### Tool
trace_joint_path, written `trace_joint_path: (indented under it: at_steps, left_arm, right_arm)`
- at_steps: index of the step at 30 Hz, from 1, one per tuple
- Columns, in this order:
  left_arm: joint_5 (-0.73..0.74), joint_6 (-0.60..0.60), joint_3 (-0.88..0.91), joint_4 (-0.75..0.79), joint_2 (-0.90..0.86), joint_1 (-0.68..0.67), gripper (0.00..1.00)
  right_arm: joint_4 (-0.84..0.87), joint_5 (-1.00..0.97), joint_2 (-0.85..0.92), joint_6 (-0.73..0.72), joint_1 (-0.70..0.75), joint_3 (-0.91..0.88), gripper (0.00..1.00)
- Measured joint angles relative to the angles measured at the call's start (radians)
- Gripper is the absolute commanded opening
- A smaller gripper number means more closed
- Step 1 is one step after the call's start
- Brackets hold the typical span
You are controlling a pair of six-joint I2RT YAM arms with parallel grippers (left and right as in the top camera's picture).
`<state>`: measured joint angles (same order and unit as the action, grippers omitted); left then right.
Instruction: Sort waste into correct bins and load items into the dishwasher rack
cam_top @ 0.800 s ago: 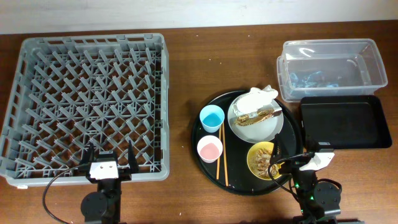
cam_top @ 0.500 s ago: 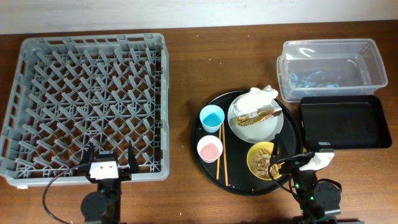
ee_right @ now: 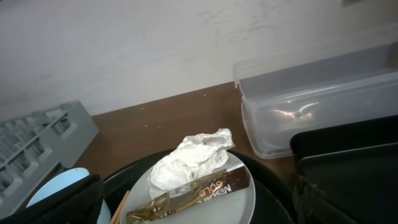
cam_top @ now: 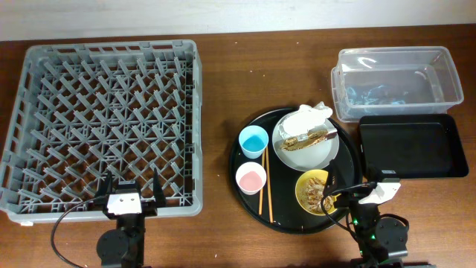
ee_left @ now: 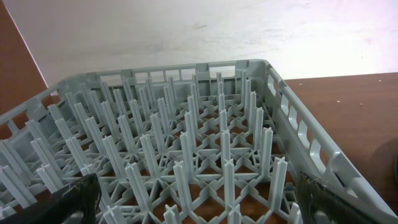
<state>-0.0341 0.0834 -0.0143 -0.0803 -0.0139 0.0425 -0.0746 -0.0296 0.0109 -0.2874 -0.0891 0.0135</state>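
The grey dishwasher rack (cam_top: 108, 112) fills the left of the table and the left wrist view (ee_left: 186, 143). A round black tray (cam_top: 245, 160) holds a white plate (cam_top: 331, 149) with a crumpled white napkin (cam_top: 309, 117) and a brown-gold wrapper (cam_top: 309, 139), a yellow bowl (cam_top: 301, 190) with brownish scraps, a blue cup (cam_top: 253, 141), a pink cup (cam_top: 251, 178) and wooden chopsticks (cam_top: 265, 186). The napkin (ee_right: 189, 162) and wrapper (ee_right: 193, 198) show in the right wrist view. My left gripper (cam_top: 132, 195) is open at the rack's near edge. My right gripper (cam_top: 349, 186) is open beside the bowl.
A clear plastic tub (cam_top: 398, 82) stands at the back right with bluish bits inside. A flat black rectangular tray (cam_top: 413, 145) lies just in front of it. Bare wooden table lies between the rack and the round tray.
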Motion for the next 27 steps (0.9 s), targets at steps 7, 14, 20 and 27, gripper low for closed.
trace_joint_path:
  at_steps: [7,14,20,27]
  left_arm:
    - [0.000,0.000,0.000,0.000,0.000,0.000,0.99]
    - [0.000,0.000,0.003,0.071,0.000,0.000,0.99]
    - [0.000,0.000,0.003,0.243,0.000,0.000,0.99]
    - [0.000,0.003,-0.451,0.053,-0.380,0.000,0.99]
  right_arm:
    - [0.000,0.005,0.000,0.000,0.000,0.000,0.98]
    - [0.000,0.013,0.000,0.106,0.000,0.001,0.99]
    - [0.002,-0.028,0.003,0.349,-0.001,0.150,0.98]
    - [-0.108,-0.007,0.511,0.385,-0.002,0.624,0.98]
